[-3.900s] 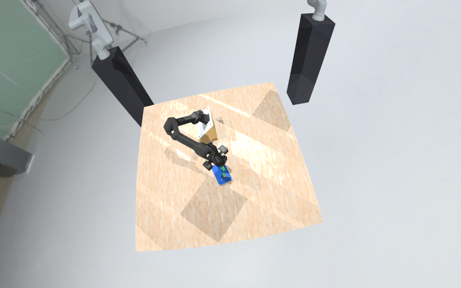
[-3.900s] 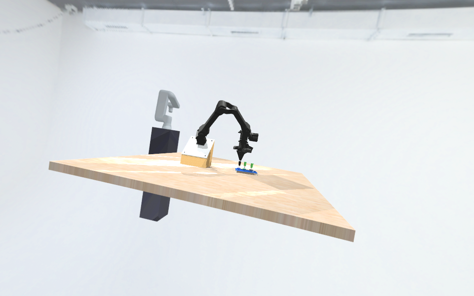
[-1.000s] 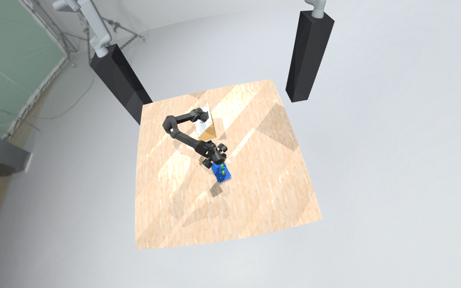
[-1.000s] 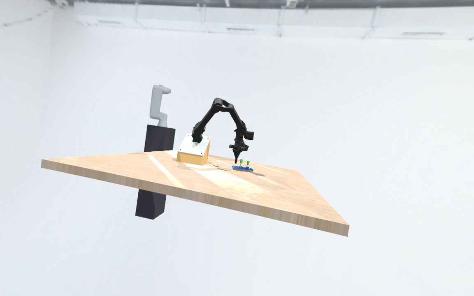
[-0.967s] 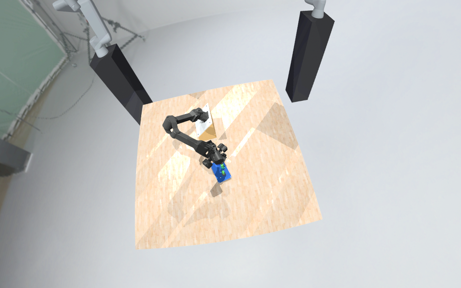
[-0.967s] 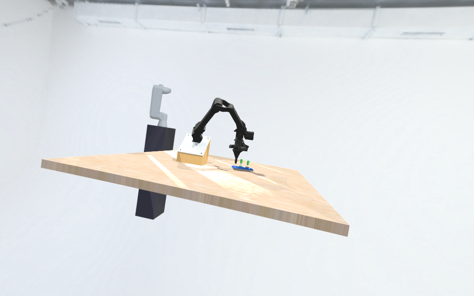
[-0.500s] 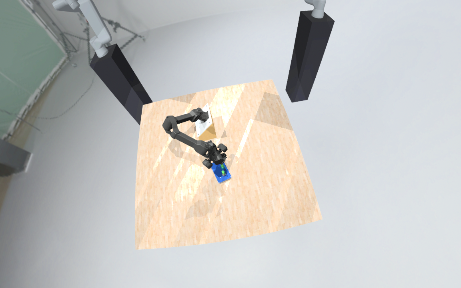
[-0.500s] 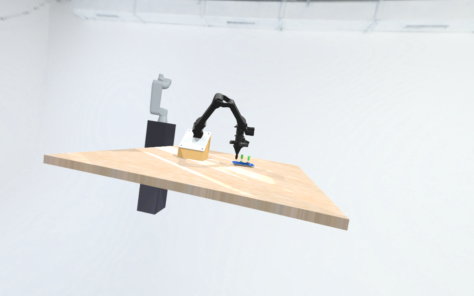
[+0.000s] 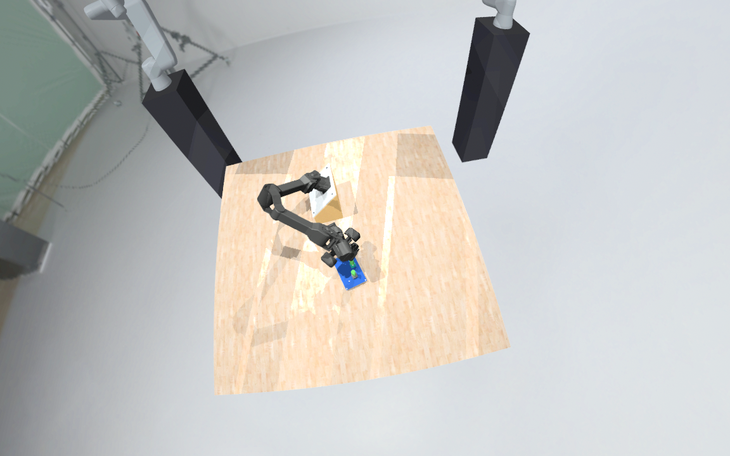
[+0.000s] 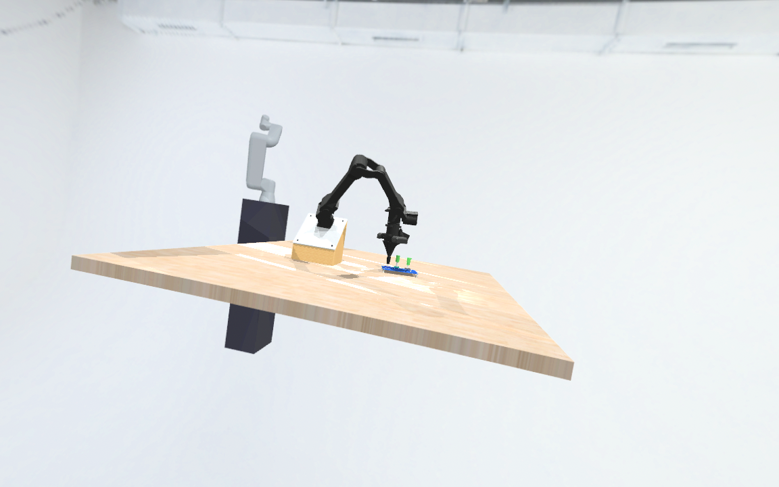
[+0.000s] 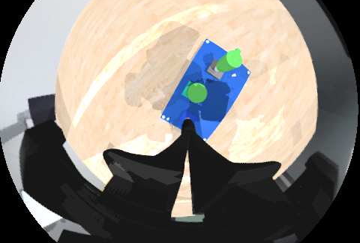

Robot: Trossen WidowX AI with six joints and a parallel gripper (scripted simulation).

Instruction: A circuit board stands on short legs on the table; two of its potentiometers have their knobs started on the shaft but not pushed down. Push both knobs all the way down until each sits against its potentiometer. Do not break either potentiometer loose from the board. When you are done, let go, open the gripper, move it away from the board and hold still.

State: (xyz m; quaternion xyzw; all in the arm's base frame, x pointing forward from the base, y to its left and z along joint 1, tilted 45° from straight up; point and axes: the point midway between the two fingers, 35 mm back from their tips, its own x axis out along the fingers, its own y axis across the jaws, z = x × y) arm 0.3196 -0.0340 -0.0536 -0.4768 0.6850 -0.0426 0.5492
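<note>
The blue circuit board point(image 9: 346, 285) point(image 10: 387, 268) point(image 11: 237, 91) stands on short legs on the table. One green knob point(image 10: 397, 258) point(image 11: 196, 93) stands over a teal potentiometer point(image 11: 185, 90) near the board's middle. The other green knob point(image 9: 353, 273) point(image 10: 408, 260) point(image 11: 234, 58) stands on a grey potentiometer point(image 11: 214, 71) toward the far end. Both knobs stand raised above the board in the exterior view. My gripper point(image 10: 388, 261) point(image 11: 188, 133) is shut and empty. Its tips are over the board's near end, beside the nearer knob, in front of a small blue part point(image 11: 191, 115).
My arm's sloped base block point(image 9: 329, 210) point(image 10: 318, 253) stands on the wooden table point(image 9: 424, 317) point(image 10: 295, 290). Two dark pedestals point(image 9: 191, 130) point(image 9: 490, 85) with grey arms stand beyond the table edge.
</note>
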